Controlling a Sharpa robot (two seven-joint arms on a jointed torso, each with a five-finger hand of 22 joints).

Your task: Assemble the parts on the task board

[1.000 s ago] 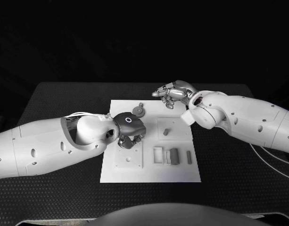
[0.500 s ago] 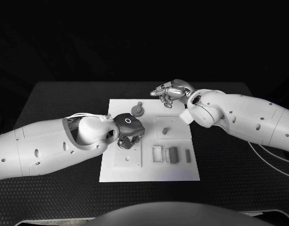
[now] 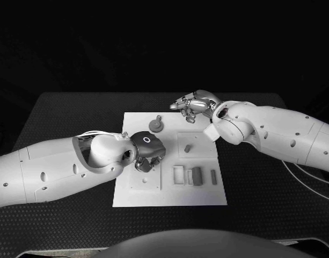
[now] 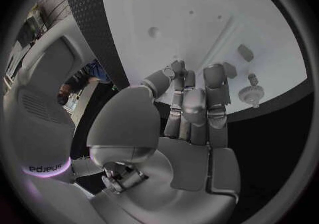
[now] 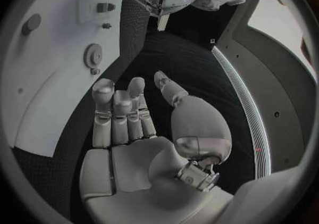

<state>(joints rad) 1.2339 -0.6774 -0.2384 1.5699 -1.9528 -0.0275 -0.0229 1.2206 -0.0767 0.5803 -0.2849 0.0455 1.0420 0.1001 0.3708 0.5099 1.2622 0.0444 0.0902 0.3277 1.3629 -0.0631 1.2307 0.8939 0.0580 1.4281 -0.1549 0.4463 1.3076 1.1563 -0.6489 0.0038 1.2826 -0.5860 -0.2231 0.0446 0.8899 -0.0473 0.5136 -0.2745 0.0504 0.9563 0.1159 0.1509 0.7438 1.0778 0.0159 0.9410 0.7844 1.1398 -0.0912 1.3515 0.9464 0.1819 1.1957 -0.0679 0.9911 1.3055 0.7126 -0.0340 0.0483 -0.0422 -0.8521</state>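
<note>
Task board (image 3: 203,194) carries grey parts (image 3: 197,176); left robot hand (image 3: 146,153) closed, right robot hand (image 3: 194,105) part open and empty.

Black table (image 3: 64,115) with a fine textured mat surface, filling the near and middle scene. Beyond its far edge, plain darkness, no walls or windows made out. Dim overall, light falling from above onto the table's centre. Dark on left and right of table.
</note>
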